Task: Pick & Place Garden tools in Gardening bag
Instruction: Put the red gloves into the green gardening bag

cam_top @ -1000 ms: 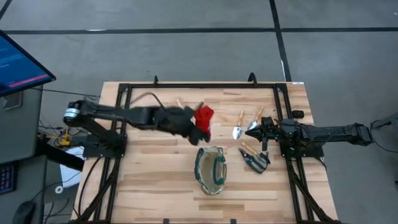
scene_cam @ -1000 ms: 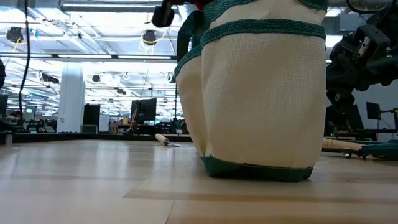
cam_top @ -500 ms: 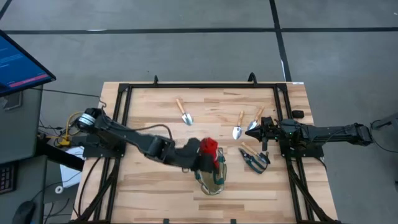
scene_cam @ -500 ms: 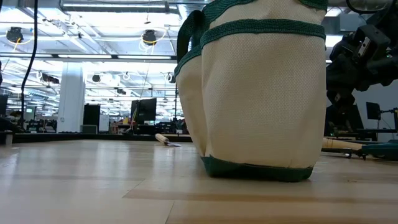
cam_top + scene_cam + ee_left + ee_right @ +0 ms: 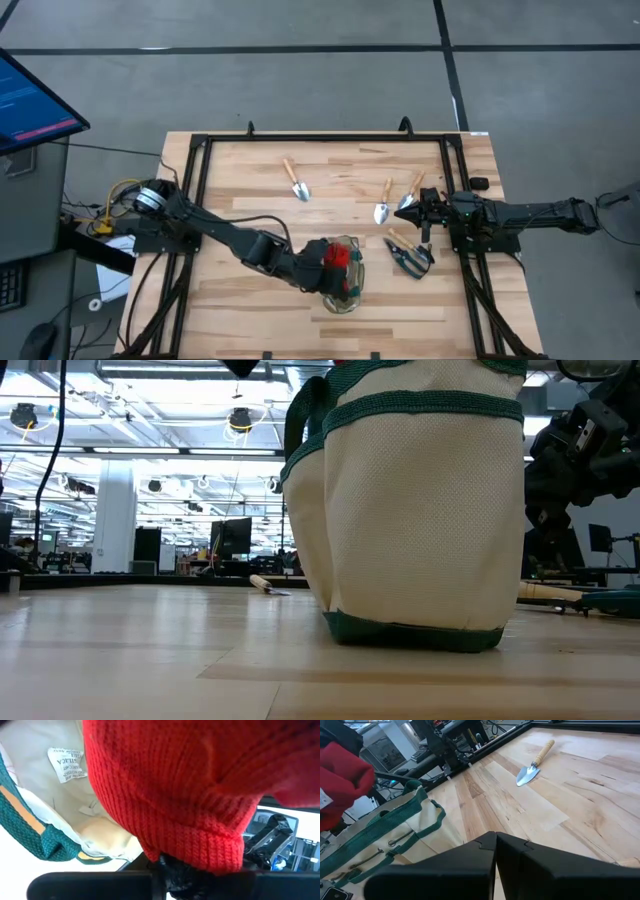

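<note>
Change: over the last second I am watching the left gripper (image 5: 322, 266) carrying the red knitted glove (image 5: 338, 256) from about 12 o'clock of the gardening bag (image 5: 342, 283) down to directly over its mouth; a second ago it was hanging above bare counter (image 5: 240, 300) beyond the bag.
Meaning for the task: I am judging the glove to be at the drop point, so letting go is the next move and this item is nearly done.
Left gripper: it is pinching the glove; in the left wrist view the red knit (image 5: 190, 785) is filling the frame, with the bag's pale lining (image 5: 60, 800) and a silica gel packet right behind it.
Right gripper: (image 5: 425, 211) it is waiting at the counter's 3 o'clock edge; I cannot tell how it is set.
Bag contents: I am seeing only lining, a silica gel packet and the glove hanging at the opening; nothing else is visibly lying inside yet.
Still on the counter: one trowel (image 5: 296, 180) at 11 o'clock of the bag, two more hand tools (image 5: 383, 204) at 1 o'clock, and the pruning shears (image 5: 410, 252) at 3 o'clock, just beside the right gripper.
</note>
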